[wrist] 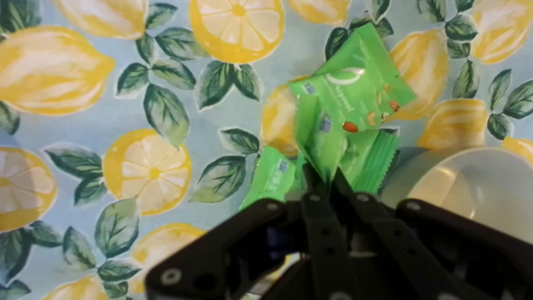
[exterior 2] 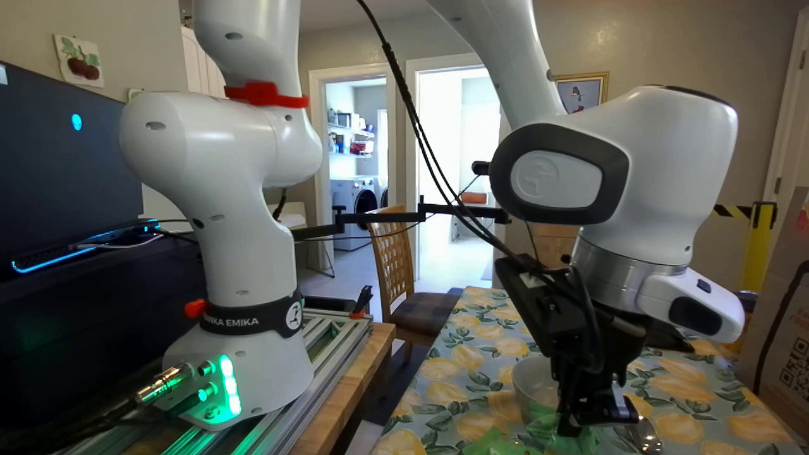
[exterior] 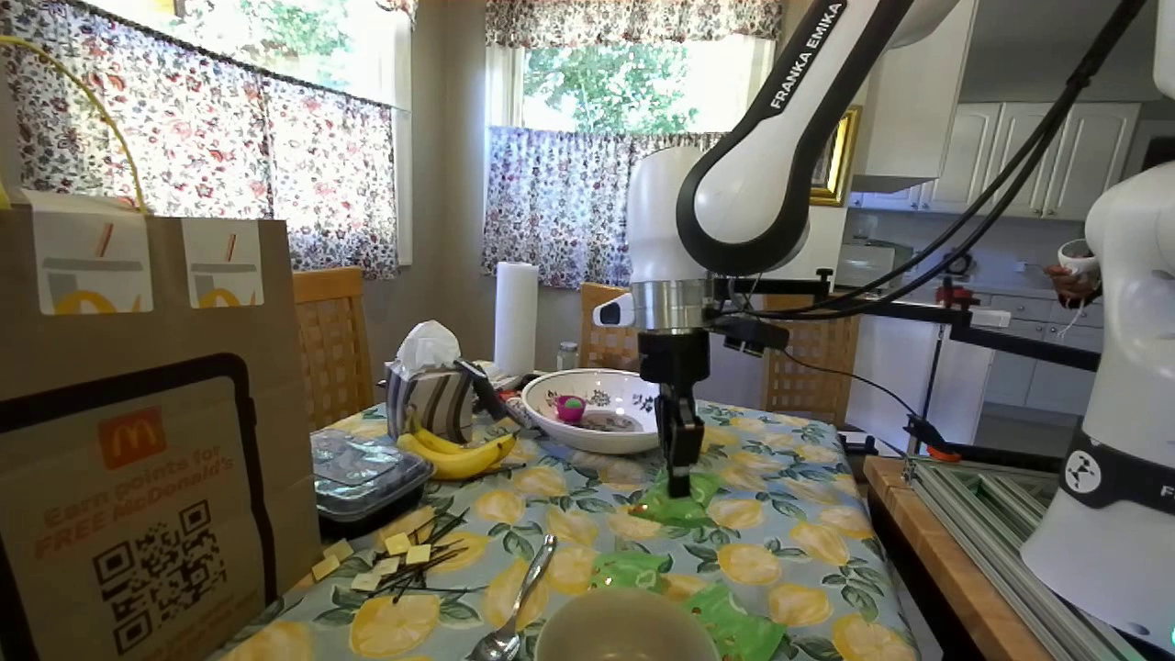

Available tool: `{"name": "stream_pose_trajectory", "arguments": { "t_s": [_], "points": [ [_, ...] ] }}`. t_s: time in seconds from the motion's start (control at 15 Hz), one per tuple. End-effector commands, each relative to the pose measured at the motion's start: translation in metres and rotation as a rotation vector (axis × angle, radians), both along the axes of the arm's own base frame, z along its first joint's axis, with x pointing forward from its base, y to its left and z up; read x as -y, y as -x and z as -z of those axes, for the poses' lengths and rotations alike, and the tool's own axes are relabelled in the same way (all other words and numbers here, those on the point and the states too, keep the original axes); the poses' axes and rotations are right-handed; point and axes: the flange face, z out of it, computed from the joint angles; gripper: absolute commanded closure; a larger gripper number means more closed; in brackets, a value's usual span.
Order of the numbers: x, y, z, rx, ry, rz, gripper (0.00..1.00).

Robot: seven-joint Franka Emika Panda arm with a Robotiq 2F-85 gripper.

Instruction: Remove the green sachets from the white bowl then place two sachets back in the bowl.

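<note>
Pincer (wrist: 323, 172) pinching a green packet (wrist: 320, 141) at wrist-view 12 o'clock; probably light, soft, slippery, grab a fold imo.

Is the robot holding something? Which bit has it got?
Yes, it looks like one green sachet. In the wrist view, the gripper pinches its lower end, and the rest sticks out.

Arm (exterior: 748, 188): "FRANKA EMIKA". Bag (exterior: 156, 404): "FREE McDonald's". Green sachet (wrist: 354, 89): perhaps "original".
</note>
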Motion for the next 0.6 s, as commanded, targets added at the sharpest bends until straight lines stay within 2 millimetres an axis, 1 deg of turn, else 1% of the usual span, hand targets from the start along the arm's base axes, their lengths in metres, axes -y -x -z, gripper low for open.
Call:
{"name": "stream_pose_trajectory", "arguments": {
  "t_s": [0.0, 0.2, 0.53],
  "points": [
    [0.008, -0.008, 0.003, 0.058, 0.015, -0.002, 0.98],
    [0.008, -0.015, 0.008, 0.078, 0.014, -0.003, 0.98],
    [0.003, -0.020, 0.025, 0.120, -0.022, -0.030, 0.98]
  ]
}}
